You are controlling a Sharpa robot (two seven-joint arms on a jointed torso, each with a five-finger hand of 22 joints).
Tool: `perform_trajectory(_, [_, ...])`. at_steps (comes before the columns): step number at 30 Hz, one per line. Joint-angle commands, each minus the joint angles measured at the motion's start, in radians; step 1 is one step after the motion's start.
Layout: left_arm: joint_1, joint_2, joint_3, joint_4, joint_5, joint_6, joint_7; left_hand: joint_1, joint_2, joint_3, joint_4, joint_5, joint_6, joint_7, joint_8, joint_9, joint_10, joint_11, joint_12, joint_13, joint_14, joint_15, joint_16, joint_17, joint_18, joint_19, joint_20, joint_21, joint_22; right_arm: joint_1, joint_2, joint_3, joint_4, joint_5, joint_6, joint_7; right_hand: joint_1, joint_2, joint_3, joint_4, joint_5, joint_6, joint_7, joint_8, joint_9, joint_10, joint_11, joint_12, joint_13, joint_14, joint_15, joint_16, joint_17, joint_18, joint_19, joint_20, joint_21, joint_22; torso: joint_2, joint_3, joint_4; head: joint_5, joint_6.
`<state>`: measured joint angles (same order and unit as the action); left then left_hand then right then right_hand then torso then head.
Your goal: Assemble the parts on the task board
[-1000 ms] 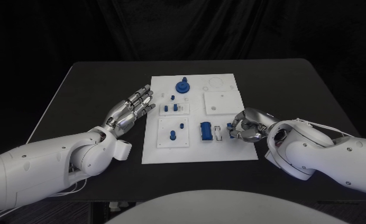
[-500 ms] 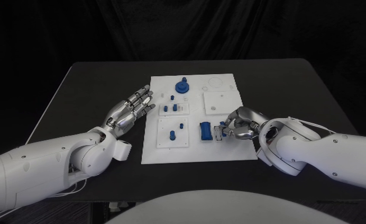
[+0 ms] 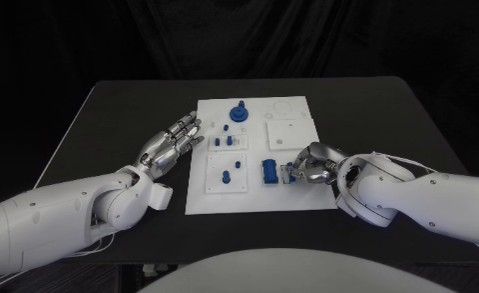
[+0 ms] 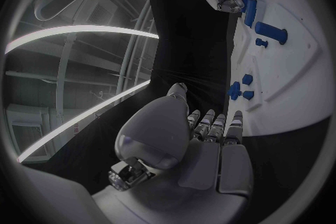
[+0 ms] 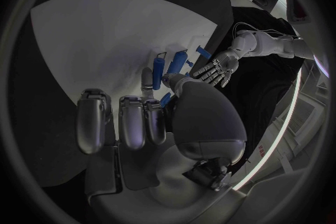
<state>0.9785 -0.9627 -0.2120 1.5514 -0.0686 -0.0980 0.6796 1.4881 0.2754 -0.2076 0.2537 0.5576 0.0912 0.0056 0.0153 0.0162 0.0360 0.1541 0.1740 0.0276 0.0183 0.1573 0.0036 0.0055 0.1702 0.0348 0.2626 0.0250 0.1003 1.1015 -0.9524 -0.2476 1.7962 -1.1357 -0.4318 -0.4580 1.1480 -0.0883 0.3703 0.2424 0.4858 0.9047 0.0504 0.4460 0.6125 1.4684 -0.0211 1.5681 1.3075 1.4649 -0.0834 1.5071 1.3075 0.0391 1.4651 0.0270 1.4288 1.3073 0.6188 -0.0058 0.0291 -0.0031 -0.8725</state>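
Right hand [image 3: 314,166] sits w/ fingers curled by the blue block [image 3: 269,171]; can't tell if gripping. Looks light, rigid, slick, so pinch its long sides. Left hand [image 3: 172,143] spread, holding nothing.

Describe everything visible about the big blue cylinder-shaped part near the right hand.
The blue cylinder part lies on its side on the white task board, in the near half, right of the small raised white plate that carries smaller blue pieces. It looks like matte plastic, a stubby barrel with its long axis running away from the robot. The right hand is close beside it with fingers curled toward it; whether they touch it cannot be told. In the right wrist view it shows as a blue bar past the fingertips.
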Motion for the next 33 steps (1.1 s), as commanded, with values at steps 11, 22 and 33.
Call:
perform_trajectory(11, [-0.002,0.004,0.001,-0.002,-0.002,0.017,0.054,0.011,0.003,0.006,-0.001,0.007,0.0,0.007,0.004,0.001,-0.001,0.006,0.005,0.001,0.002,0.004,0.005,0.001,0.008,0.002,0.008,0.007,0.001,-0.003,0.015,0.0,-0.012,-0.018,0.034,-0.03,-0.073,0.009,-0.049,0.038,-0.06,0.008,0.012,-0.008,-0.013,0.102,0.011,0.003,0.263,0.083,0.008,0.0,0.147,-0.002,0.044,0.008,-0.006,0.214,0.0,0.0,-0.0005,0.002,0.0])
perform_trajectory(22, [-0.004,0.007,0.001,-0.008,-0.002,0.023,0.051,0.011,0.003,0.007,-0.001,0.008,0.001,0.009,0.004,0.002,-0.001,0.007,0.005,0.001,0.002,0.005,0.005,0.001,0.008,0.003,0.009,0.007,0.001,-0.003,0.016,0.0,-0.017,-0.018,0.019,-0.027,-0.166,0.057,-0.129,0.049,-0.195,0.016,0.01,-0.01,-0.021,0.102,0.01,0.003,0.263,0.083,0.008,0.0,0.146,-0.002,0.044,0.008,-0.006,0.214,0.0,0.0001,0.0005,0.0,0.0])
perform_trajectory(33, [-0.005,0.009,0.001,-0.009,-0.002,0.027,0.047,0.015,0.004,0.012,-0.005,0.011,0.004,0.017,0.005,0.002,-0.001,0.008,0.007,0.001,0.003,0.009,0.006,0.002,0.007,0.003,0.011,0.007,0.001,-0.003,0.018,0.0,-0.022,-0.018,0.038,-0.032,-0.097,0.062,-0.129,0.002,-0.098,0.043,-0.01,0.044,0.018,0.102,-0.008,0.003,0.263,0.082,-0.006,-0.001,0.143,-0.001,0.044,-0.003,-0.007,0.213,0.0,0.0,-0.0004,0.001,0.0])
